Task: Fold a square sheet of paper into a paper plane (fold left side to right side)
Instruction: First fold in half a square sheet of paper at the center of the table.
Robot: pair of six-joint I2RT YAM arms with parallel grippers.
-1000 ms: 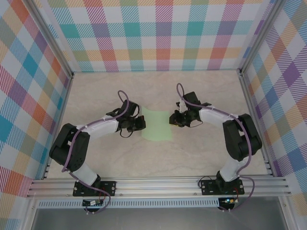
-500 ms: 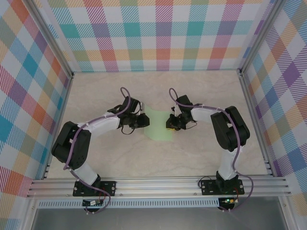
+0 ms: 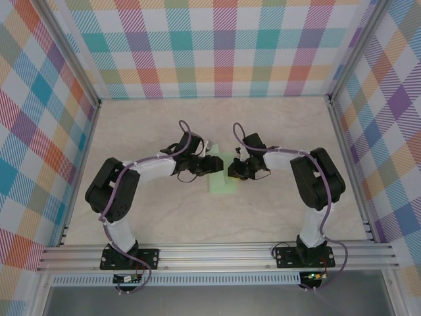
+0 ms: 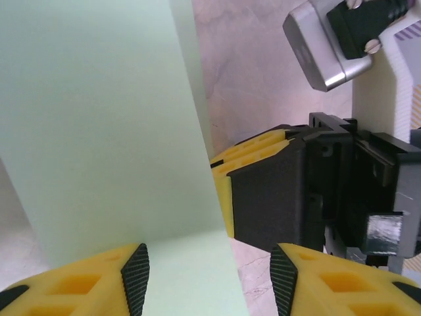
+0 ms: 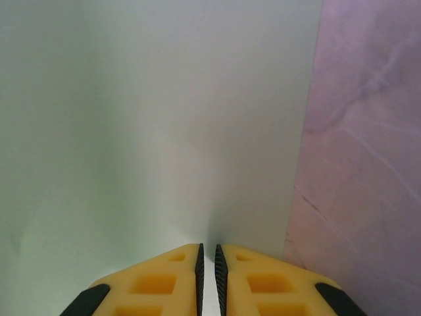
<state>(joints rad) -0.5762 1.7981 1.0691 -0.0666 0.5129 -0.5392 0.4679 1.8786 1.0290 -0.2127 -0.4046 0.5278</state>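
Lying between the two grippers, the square sheet of paper (image 3: 222, 183) is seen from above as a narrow pale green strip on the table (image 3: 283, 131). Most of it shows just nearer the bases than both sets of fingertips. Left gripper (image 3: 213, 164) is placed over the sheet's left side, right gripper (image 3: 235, 171) at its right side. The two are close together, tips facing.

Left wrist view: a paper flap is stood up, tilted, just ahead of the left fingers (image 4: 135, 286). A second layer is seen just behind the flap's right edge. Left jaws are held apart, released. Paper is laid across the gap between them, nothing pinched. The right gripper's yellow fingers are seen just past the flap's right edge.

Right wrist view: right jaws are drawn nearly together, and their tips are down on the sheet, with the thin slit between them empty. Bare table is seen to the right of those fingers.
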